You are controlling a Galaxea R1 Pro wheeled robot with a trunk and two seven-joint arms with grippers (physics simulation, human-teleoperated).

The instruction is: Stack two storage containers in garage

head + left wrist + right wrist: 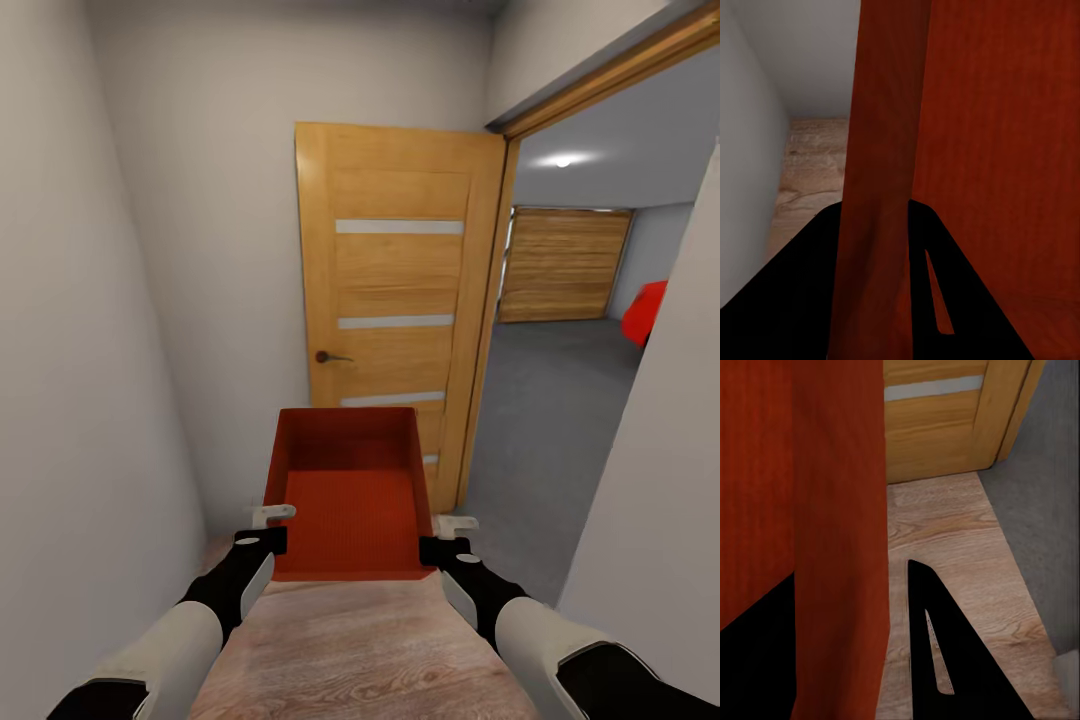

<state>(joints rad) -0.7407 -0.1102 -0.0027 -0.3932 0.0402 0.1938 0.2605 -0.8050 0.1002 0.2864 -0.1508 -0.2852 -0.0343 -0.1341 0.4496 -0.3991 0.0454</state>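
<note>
I hold one red-orange storage container (345, 490) level in front of me, open side up and empty. My left gripper (272, 516) is shut on its left wall, and in the left wrist view the black fingers (945, 285) straddle that wall (877, 187). My right gripper (455, 523) is shut on the right wall (840, 547), with one finger (945, 645) outside it. A car shows as a red shape inside the garage, partly cut off by the near wall. The garage floor (540, 400) is dark grey.
I stand in a narrow white-walled hallway on light wood planks (360, 650). A wooden door (395, 290) with glass strips stands open straight ahead. The doorway to the garage opens on the right, with a wood-slat door (562, 265) at its far end.
</note>
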